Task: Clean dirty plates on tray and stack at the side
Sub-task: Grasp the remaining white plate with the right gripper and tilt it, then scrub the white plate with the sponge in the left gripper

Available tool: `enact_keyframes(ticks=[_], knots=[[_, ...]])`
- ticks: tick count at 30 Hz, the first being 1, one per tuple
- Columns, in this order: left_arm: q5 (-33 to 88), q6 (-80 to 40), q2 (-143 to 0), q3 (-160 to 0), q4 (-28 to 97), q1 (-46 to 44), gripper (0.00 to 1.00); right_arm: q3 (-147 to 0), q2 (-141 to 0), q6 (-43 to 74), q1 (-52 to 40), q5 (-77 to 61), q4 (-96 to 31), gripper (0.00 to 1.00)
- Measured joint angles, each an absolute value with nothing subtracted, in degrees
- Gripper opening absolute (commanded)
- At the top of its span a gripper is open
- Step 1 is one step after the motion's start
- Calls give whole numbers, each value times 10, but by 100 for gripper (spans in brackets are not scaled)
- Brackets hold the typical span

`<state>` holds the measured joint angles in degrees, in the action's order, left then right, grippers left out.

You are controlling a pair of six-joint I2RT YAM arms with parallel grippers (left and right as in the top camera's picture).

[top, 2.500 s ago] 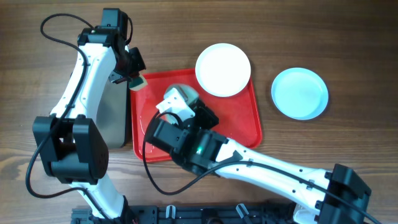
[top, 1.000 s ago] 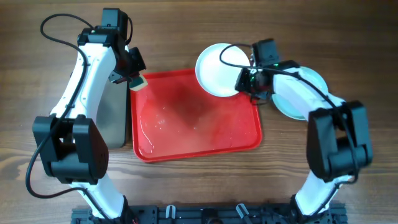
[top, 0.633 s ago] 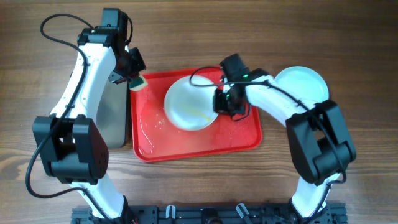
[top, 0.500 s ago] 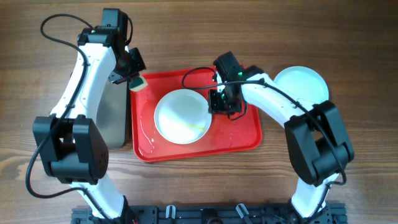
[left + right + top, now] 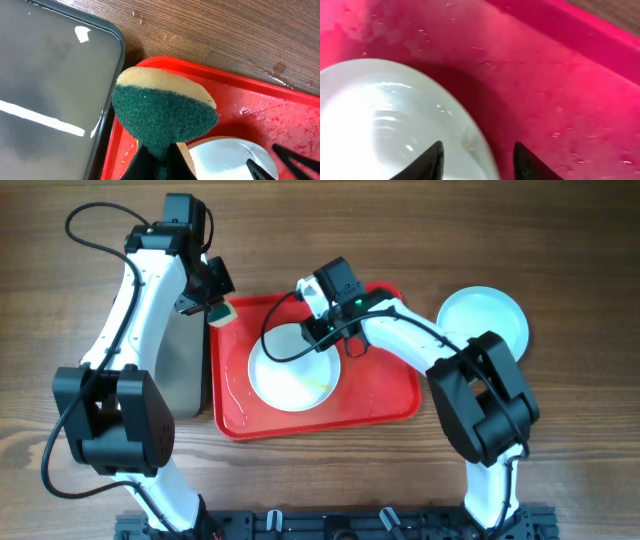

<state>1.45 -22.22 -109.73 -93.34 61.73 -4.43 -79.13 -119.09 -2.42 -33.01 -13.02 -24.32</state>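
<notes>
A white plate (image 5: pixel 288 370) with a yellowish smear lies in the red tray (image 5: pixel 385 395). It also shows in the right wrist view (image 5: pixel 385 115) and the left wrist view (image 5: pixel 225 160). My right gripper (image 5: pixel 322 330) is open over the plate's far right rim; in its own view the jaws (image 5: pixel 477 152) straddle that rim. My left gripper (image 5: pixel 212 302) is shut on a yellow and green sponge (image 5: pixel 165 112), held over the tray's far left corner (image 5: pixel 150 62). A mint-blue plate (image 5: pixel 483 328) lies on the table to the right of the tray. A third plate is out of view.
A black tray with a grey inside (image 5: pixel 180 370) lies against the red tray's left side; it also shows in the left wrist view (image 5: pixel 50 85). Water drops lie on the red tray's floor (image 5: pixel 560 100). Wooden table (image 5: pixel 560 260) surrounds everything.
The right gripper brought the white plate from the tray's far right corner down into the tray, let go, and moved left along its far rim. The left arm has not moved.
</notes>
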Motion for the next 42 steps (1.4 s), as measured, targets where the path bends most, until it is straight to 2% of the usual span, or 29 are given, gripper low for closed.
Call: enact_keyframes(ticks=[2, 4, 8, 12, 19, 28, 35, 38, 42], knots=[[14, -222, -1097, -933, 617, -44, 4, -791, -1199, 30, -337, -126, -246, 4], [14, -222, -1097, -933, 617, -44, 4, -792, -1202, 78, -338, -129, -261, 4], [15, -222, -1097, -933, 617, -44, 4, -806, -1198, 252, -338, -91, -322, 4], [14, -222, -1097, -933, 617, -44, 4, -806, -1187, 336, -321, -69, -358, 4], [15, -243, -1097, -928, 609, -68, 4, -803, -1185, 307, -284, -92, -339, 4], [9, -251, -1098, -729, 387, -175, 4, -803, -1190, 283, -284, -125, -323, 4], [-21, -203, -1100, -700, 362, -220, 4, -800, -1190, 282, -282, -129, -323, 4], [17, -162, -1101, -700, 360, -282, 4, -800, -1190, 282, -281, -129, -325, 4], [74, -150, -1103, -694, 330, -285, 4, -800, -1190, 282, -279, -128, -324, 4]])
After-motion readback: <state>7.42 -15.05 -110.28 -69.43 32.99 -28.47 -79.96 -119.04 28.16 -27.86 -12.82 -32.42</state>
